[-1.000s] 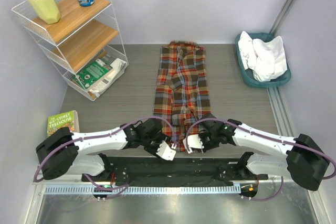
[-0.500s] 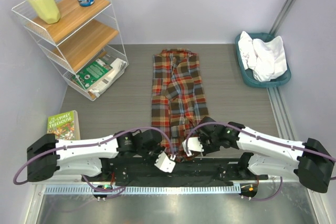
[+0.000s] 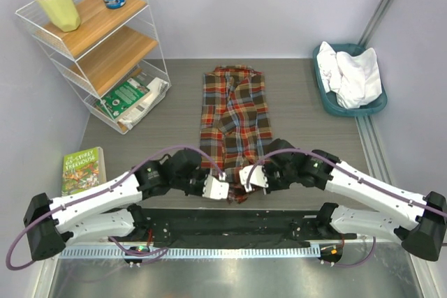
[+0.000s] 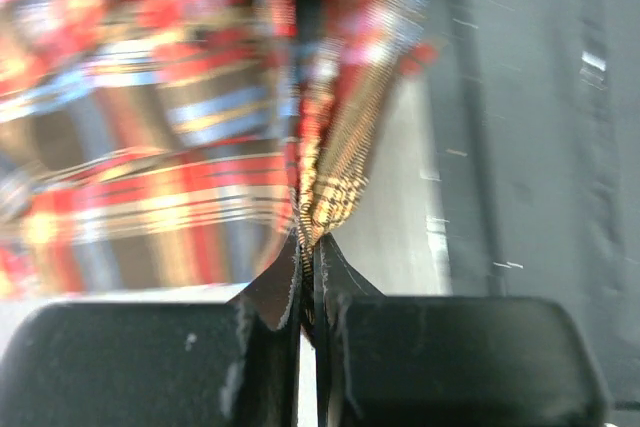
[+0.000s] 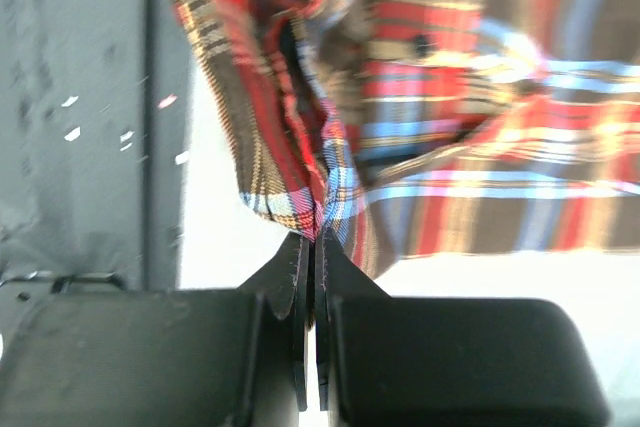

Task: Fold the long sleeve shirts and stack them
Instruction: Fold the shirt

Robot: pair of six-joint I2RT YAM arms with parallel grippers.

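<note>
At centre frame in the top view, spread lengthwise on grey table (image 3: 160, 137): red, orange, brown and green plaid flannel shirt (image 3: 234, 113), collar toward the top. At its lower edge, left gripper (image 4: 308, 259) pinched tight on the hem's left end, right gripper (image 5: 314, 247) clamped likewise on the right end. At upper right, plain white shirt (image 3: 353, 75) heaped in teal plastic basket (image 3: 325, 104).

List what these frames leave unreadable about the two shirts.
- Near hem of the plaid shirt: top view, covered by the left tool and right tool.
- Number of pinched layers: left wrist view, cloth blurred.
- Sleeves of the white shirt: top view, bunched inside the teal basket.
</note>
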